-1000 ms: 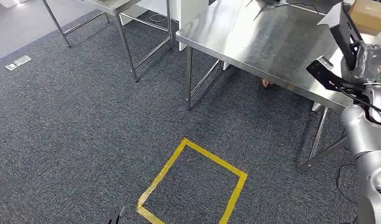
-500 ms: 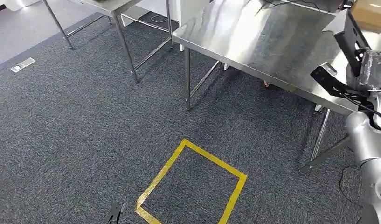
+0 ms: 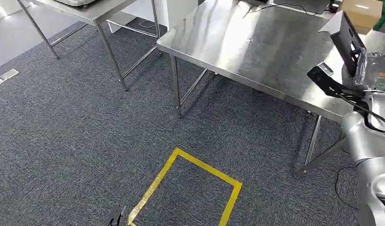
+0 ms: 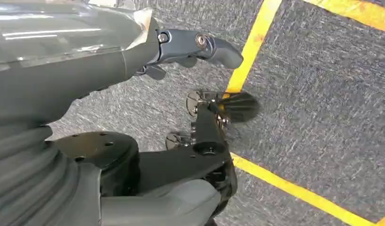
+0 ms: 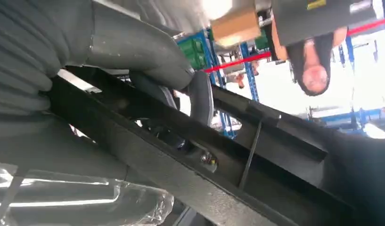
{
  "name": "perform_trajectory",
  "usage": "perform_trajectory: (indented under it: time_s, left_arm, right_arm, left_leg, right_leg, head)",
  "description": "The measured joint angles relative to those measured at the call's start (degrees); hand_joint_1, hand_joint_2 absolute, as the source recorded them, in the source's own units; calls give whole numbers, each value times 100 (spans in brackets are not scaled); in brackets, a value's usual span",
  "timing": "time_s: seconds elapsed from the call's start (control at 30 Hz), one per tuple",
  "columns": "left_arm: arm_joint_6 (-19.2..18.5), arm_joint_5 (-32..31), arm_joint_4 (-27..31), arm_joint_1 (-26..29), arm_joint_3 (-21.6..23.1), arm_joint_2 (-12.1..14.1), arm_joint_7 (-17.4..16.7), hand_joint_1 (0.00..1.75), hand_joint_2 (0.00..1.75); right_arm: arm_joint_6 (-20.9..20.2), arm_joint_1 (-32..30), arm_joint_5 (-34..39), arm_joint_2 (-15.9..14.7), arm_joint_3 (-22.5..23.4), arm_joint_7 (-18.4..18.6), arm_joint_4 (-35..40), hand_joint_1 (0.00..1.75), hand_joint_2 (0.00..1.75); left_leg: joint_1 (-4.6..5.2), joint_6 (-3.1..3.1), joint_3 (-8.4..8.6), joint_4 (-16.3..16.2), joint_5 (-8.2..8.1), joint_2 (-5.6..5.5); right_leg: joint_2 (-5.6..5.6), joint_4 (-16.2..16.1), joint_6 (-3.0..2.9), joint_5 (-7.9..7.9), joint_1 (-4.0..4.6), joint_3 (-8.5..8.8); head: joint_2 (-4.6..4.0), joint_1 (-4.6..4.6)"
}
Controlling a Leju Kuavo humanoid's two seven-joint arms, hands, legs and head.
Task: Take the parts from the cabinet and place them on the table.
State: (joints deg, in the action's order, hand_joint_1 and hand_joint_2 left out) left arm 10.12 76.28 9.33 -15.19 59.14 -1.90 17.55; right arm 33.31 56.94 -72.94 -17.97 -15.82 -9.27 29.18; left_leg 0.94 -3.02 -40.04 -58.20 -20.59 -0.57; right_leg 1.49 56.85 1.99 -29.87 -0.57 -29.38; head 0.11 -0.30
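A long black angled part [image 3: 344, 34] is up at the right edge of the head view, above the right end of the steel table [image 3: 256, 52]. My right hand [image 3: 372, 66], wrapped in clear plastic, grips it. In the right wrist view the thick grey thumb [image 5: 148, 52] lies over the same black part [image 5: 275, 155], and the fingers wrap under it. My left hand [image 4: 110, 52] hangs low over the carpet with its dark fingers [image 4: 214, 44] stretched out and nothing in them.
A yellow tape square [image 3: 181, 188] marks the grey carpet in front of me. A second steel table [image 3: 89, 9] stands at the back left. A cardboard box [image 3: 362, 12] sits at the table's far right. A person [image 5: 317, 66] stands beyond the part.
The whole picture has shifted: the camera has moved, and the steel table now lies further left and lower in view. My right hand still holds the black part at the right edge.
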Motion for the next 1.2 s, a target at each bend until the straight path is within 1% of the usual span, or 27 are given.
perform_trajectory:
  time_s: [0.07,0.1,0.17,0.2,0.27,0.3,0.33,0.37,0.4,0.43,0.47,0.5,0.53,0.6,0.67,0.7,0.73,0.77,0.83,0.87,0.9,0.93,0.97,1.0,1.07,1.13,1.2]
  left_arm:
    - [0,2,0,0,0,-7,0,0,175]
    - [0,4,0,-8,0,-9,-2,0,175]
    - [7,9,-2,-22,-2,2,2,0,175]
    - [4,9,0,-18,-2,-2,2,0,175]
    - [7,13,0,9,0,-11,2,0,175]
    - [7,17,-2,15,0,-15,2,0,175]
    - [7,17,-2,18,-2,-18,2,0,175]
    - [13,19,0,19,-2,-18,4,0,175]
    - [13,26,-2,21,-2,-15,7,0,175]
    - [13,26,-2,23,-2,-13,7,0,175]
    - [13,31,-2,29,-2,-13,7,0,175]
    - [13,33,-2,23,-2,-15,13,0,175]
    - [15,33,-2,18,-4,-13,20,0,175]
    - [15,33,-2,6,-4,-15,22,0,175]
    - [15,33,0,-13,-4,-15,28,0,175]
    - [15,33,-2,-4,-4,-18,31,0,175]
    - [15,35,-2,7,-4,-20,31,0,175]
    - [17,35,-2,15,-4,-22,31,0,175]
    - [20,35,-2,17,-7,-20,33,0,175]
    - [24,39,-2,21,-7,-16,31,0,175]
    - [33,55,-2,23,-11,-7,31,0,175]
    - [37,59,-2,26,-22,-2,33,0,175]
    - [57,66,-2,37,-44,2,33,0,175]
    - [63,70,-7,45,-59,17,35,0,175]
    - [68,90,-4,53,-81,13,37,0,175]
    - [68,114,-2,25,-92,-9,55,0,175]
    - [70,114,-2,16,-96,2,57,0,175]
  right_arm:
    - [4,-11,5,-4,4,0,11,175,175]
    - [4,-13,7,-9,7,0,13,175,175]
    - [4,-8,7,-24,4,-2,13,175,175]
    - [4,-30,-2,-37,4,-2,11,175,175]
    - [2,-84,-2,-31,4,-2,9,175,175]
    - [2,-107,-2,-31,4,-2,9,175,175]
    - [2,-125,-2,-33,4,-2,9,175,175]
    - [2,-133,-4,-33,4,-2,9,175,175]
    - [2,-143,-13,-33,4,0,9,175,175]
    - [2,-156,-19,-31,4,4,-2,175,175]
    - [9,-160,-26,-37,7,7,-4,175,175]
    - [9,-164,-48,-19,4,17,0,175,175]
    - [9,-158,-52,-15,4,24,4,175,175]
    - [9,-132,-52,-22,7,28,9,175,175]
    - [17,-106,-52,-26,15,37,39,175,175]
    - [17,-103,-52,-22,15,35,42,175,175]
    - [17,-109,-57,-6,13,35,42,175,175]
    - [17,-124,-63,9,13,35,42,175,175]
    - [17,-152,-70,31,13,35,42,175,175]
    - [17,-161,-72,39,13,35,42,175,175]
    - [17,-166,-94,59,13,55,42,175,175]
    - [17,-171,-118,88,13,81,42,175,175]
    - [20,-184,-144,118,13,103,35,175,175]
    - [26,-181,-179,155,11,105,24,175,175]
    - [39,-153,-218,188,11,140,35,175,175]
    - [52,-104,-234,203,15,162,44,175,175]
    - [59,-100,-253,218,15,168,42,175,175]
  left_leg:
    - [13,-70,119,96,-24,32]
    - [-43,-84,241,159,-20,23]
    - [-30,-144,353,209,-86,11]
    - [-36,-139,432,228,-161,3]
    - [-42,-121,577,229,-305,-10]
    - [-46,-111,659,229,-371,-18]
    - [-49,-97,761,227,-451,-27]
    - [-52,-72,905,226,-556,-31]
    - [-54,-51,1007,228,-646,-31]
    - [-39,-22,1023,234,-732,-31]
    - [-29,9,1175,206,-842,-22]
    - [-28,62,1188,234,-905,-15]
    - [-27,83,1245,176,-904,5]
    - [-31,88,1161,16,-825,13]
    - [-58,144,620,-803,-486,35]
    - [-67,174,275,-1287,-442,36]
    - [-77,203,28,-1553,-593,35]
    - [-87,233,-212,-1711,-944,36]
    - [-108,261,-456,-1642,-1495,39]
    - [-112,259,-471,-1418,-1549,40]
    - [-113,242,-414,-1041,-1380,43]
    - [-113,214,-310,-569,-939,43]
    - [-107,166,-215,-84,-188,40]
    - [-80,124,-216,197,185,31]
    - [-72,70,-77,196,214,21]
    - [-79,-23,68,210,219,33]
    - [-74,-97,191,228,107,17]
  right_leg:
    - [6,67,110,83,22,93]
    - [-17,297,94,90,-13,-54]
    - [-64,1045,124,266,-5,-537]
    - [-66,1480,118,155,-4,-915]
    - [-70,1695,87,-308,-23,-1300]
    - [-75,1600,80,-418,-38,-1361]
    - [-83,1348,128,-403,-56,-1352]
    - [-101,854,233,-170,-78,-1257]
    - [-144,381,348,244,-94,-1151]
    - [-227,-74,486,904,-100,-1077]
    - [-290,-178,410,1128,-88,-1029]
    - [-261,-126,261,1093,8,-911]
    - [-245,-130,133,1093,-47,-917]
    - [-232,-114,65,1045,-21,-888]
    - [-201,-126,-64,951,-56,-765]
    - [-199,-128,-148,870,-51,-688]
    - [-193,-129,-158,803,-49,-614]
    - [-170,-129,-164,716,-49,-519]
    - [-149,-129,-155,551,-50,-316]
    - [-142,-129,-144,455,-51,-194]
    - [-142,-130,-131,358,-56,-66]
    - [-141,-133,-114,260,-57,56]
    - [-142,-151,-89,172,-54,59]
    - [-99,-109,-45,84,-6,200]
    - [-77,-192,24,-9,10,294]
    - [-53,129,157,107,10,245]
    - [-95,942,191,337,-17,-292]
  head:
    - [0,-22]
    - [0,-29]
    - [0,8]
    - [0,11]
    - [0,13]
    - [0,17]
    - [0,17]
    - [0,22]
    - [0,24]
    - [0,41]
    - [0,35]
    - [-2,59]
    - [0,50]
    - [0,46]
    - [-2,30]
    - [0,11]
    - [0,4]
    - [0,6]
    - [0,2]
    - [0,-5]
    - [0,-5]
    - [0,-9]
    - [0,-22]
    - [0,-33]
    - [0,-9]
    - [0,-31]
    - [0,0]
